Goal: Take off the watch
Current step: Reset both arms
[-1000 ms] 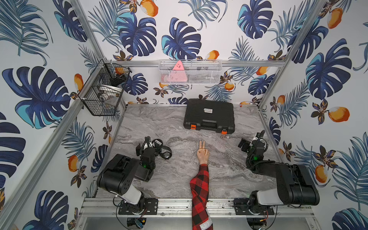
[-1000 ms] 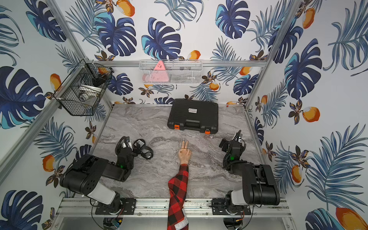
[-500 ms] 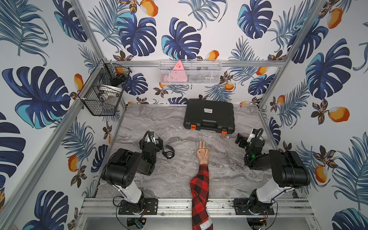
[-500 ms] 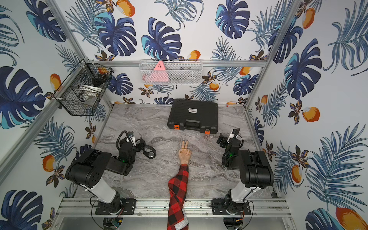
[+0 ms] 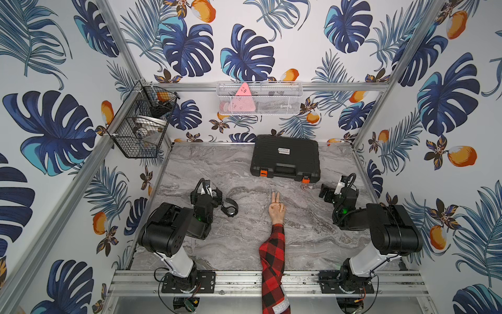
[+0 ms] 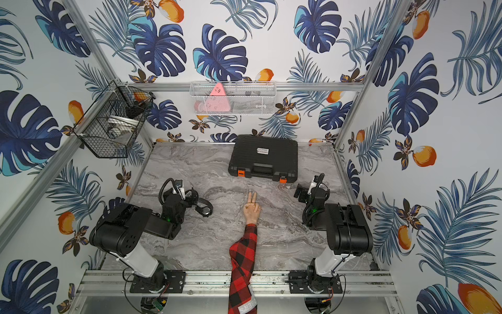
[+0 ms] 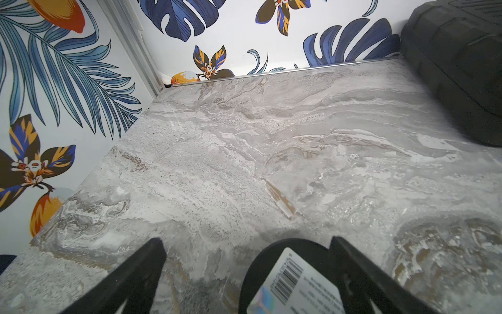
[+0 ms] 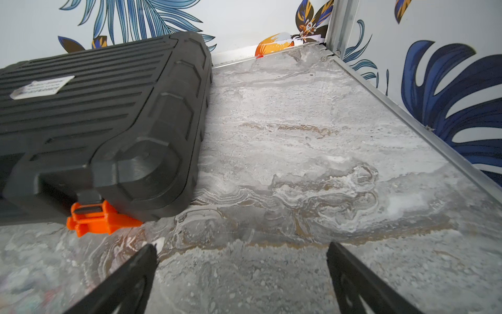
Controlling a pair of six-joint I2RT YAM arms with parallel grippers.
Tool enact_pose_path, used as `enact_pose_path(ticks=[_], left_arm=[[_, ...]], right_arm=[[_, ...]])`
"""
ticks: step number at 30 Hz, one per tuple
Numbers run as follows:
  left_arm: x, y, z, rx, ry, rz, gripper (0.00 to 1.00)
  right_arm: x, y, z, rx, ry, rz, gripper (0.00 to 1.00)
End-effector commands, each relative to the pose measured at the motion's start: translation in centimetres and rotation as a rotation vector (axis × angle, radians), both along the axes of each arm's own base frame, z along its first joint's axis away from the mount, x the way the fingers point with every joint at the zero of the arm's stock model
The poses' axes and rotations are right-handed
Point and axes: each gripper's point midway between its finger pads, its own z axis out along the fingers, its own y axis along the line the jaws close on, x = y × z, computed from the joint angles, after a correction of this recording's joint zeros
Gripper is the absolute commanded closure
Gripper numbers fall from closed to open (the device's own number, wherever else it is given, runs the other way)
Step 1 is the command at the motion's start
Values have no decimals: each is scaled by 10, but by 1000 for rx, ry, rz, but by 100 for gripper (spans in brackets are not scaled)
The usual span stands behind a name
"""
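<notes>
The watch (image 5: 229,208) (image 6: 205,209), black and chunky with a round face, lies on the marble table just right of my left gripper (image 5: 207,191) (image 6: 184,192), apart from the person's hand (image 5: 276,208) (image 6: 251,210). The hand rests flat with two fingers stretched out, its wrist in a red plaid sleeve (image 5: 272,252). My left gripper (image 7: 247,240) is open; a flat black disc with a barcode label (image 7: 288,274) sits low between its fingers, close to one of them. My right gripper (image 5: 327,192) (image 6: 302,194) (image 8: 241,246) is open over bare table.
A black tool case with orange latches (image 5: 285,159) (image 8: 103,114) lies at the back middle, near the right gripper. A black wire basket (image 5: 141,122) and a white mesh shelf (image 5: 259,99) hang on the walls. Metal rails edge the table (image 5: 233,244).
Both arms have moved slightly away from their bases, with the left gripper shifted slightly away from the front. The watch has shifted slightly to the right, and the hand has stayed where it was.
</notes>
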Motion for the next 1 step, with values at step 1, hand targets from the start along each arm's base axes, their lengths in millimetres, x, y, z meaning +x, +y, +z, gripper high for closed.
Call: enact_pose_path(ticks=[1], left_arm=[[3,-1,6,-2,-21,-7,1]], right_arm=[[1,2,1,-10,-2,18,0]])
